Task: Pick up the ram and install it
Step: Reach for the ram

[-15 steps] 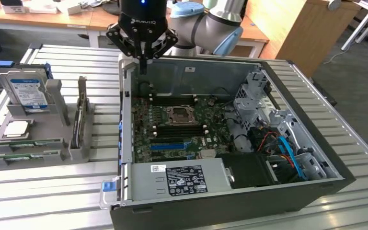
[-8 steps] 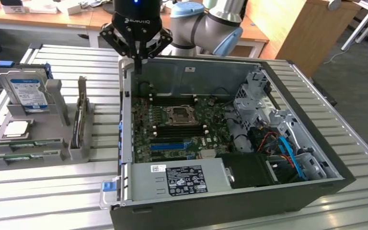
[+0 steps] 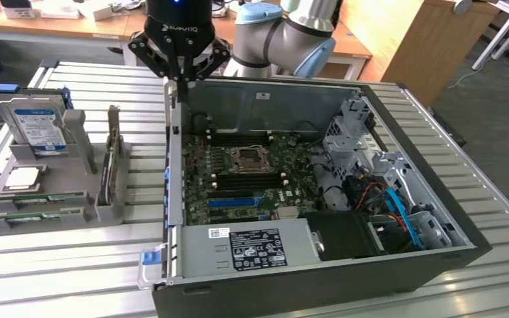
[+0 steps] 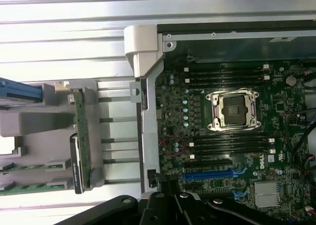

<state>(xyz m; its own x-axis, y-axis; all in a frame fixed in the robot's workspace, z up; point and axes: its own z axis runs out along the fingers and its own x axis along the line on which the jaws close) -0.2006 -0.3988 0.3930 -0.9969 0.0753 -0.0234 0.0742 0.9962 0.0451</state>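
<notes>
Hand (image 3: pixel 175 95), grip unclear, hangs over case wall (image 3: pixel 174 165); ram (image 3: pixel 38 197) well apart in tray (image 3: pixel 24 229).

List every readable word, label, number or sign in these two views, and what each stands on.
"ROBOTIQ", upside down: on the housing of the black gripper.
White-and-black label on the grey power supply: too small to read.
Blue-and-white label on the hard drive: too small to read.
White print on the green motherboard: blurred.

Ribbed metal table (image 3: pixel 42 278), open PC case (image 3: pixel 325 286) on it, grey parts holder (image 3: pixel 51 229) adj.
</notes>
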